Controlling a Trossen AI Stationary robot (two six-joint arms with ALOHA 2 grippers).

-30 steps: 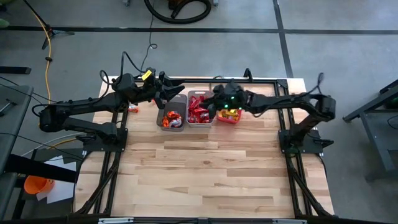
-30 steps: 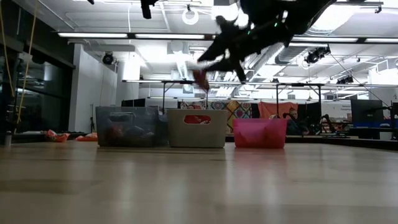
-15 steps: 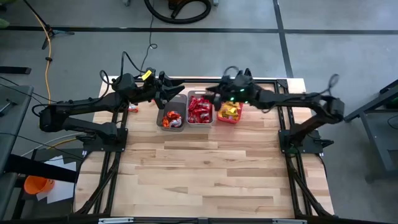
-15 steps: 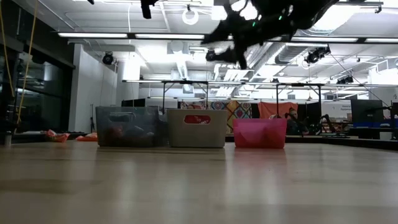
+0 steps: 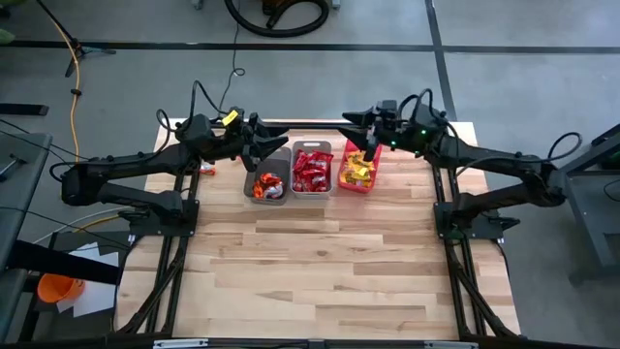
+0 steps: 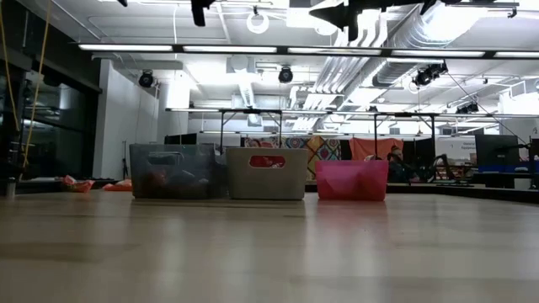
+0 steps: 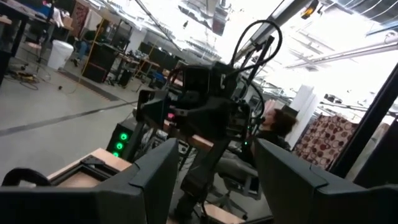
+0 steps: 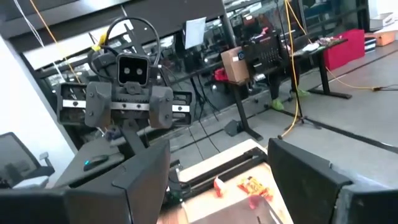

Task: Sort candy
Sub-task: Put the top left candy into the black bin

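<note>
Three bins stand in a row at the table's far side: a dark grey bin (image 5: pixel 266 180) with orange and red candy, a beige bin (image 5: pixel 312 171) with red candy, and a pink bin (image 5: pixel 358 169) with yellow candy. In the low view they show as the dark grey bin (image 6: pixel 173 171), the beige bin (image 6: pixel 267 173) and the pink bin (image 6: pixel 351 180). My left gripper (image 5: pixel 280 145) hangs open high over the far left corner of the grey bin, nothing between its fingers (image 7: pixel 155 180). My right gripper (image 5: pixel 347 126) is open and raised over the far end of the pink bin, also with nothing in it (image 8: pixel 217 180).
A few loose candies (image 5: pixel 206 171) lie on the table left of the bins, seen also as candies (image 6: pixel 77 183) and candies (image 8: pixel 252 185). The near two thirds of the wooden table (image 5: pixel 320 271) is bare. The arms' bases stand at the left and right edges.
My right gripper has let go of a red candy over the beige bin and opened. It has then risen and drawn back toward the far right, tipping up to level. My left gripper has kept still.
</note>
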